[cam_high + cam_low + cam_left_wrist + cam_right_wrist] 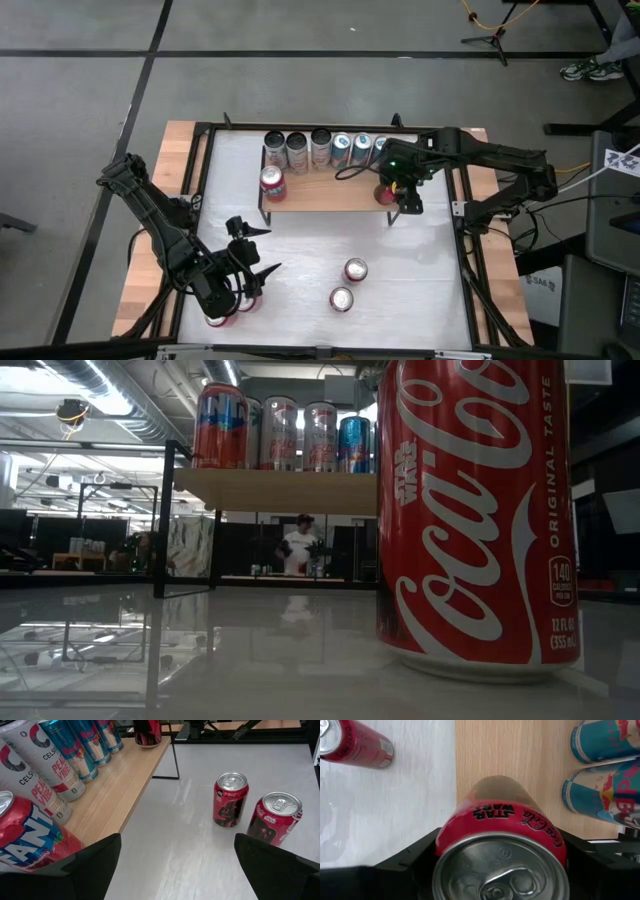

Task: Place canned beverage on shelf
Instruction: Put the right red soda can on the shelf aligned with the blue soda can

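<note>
The shelf (330,195), a light wood plank on thin black legs, stands at the table's far middle. Several cans stand along its far edge (320,148), and a red Fanta can (272,182) stands at its left end. My right gripper (390,190) is over the shelf's right end, shut on a red Star Wars Coca-Cola can (505,820). My left gripper (262,250) is open and empty at the near left. It faces the shelf and two red cans (231,799) (275,817) standing on the table. My right gripper pinches the Coca-Cola can's side wall just below its top rim (445,837) between its two fingers, one on each side. The fingers come from above, pointing down. The can is upright over the plank's right end; whether its base rests on the plank, I cannot tell.
Two red cans (355,270) (342,298) stand on the white tabletop near the middle front. Two more (232,308) stand under my left arm at the near left. One Coca-Cola can (470,510) fills the low view. The plank's front strip between the Fanta can and the held can is bare.
</note>
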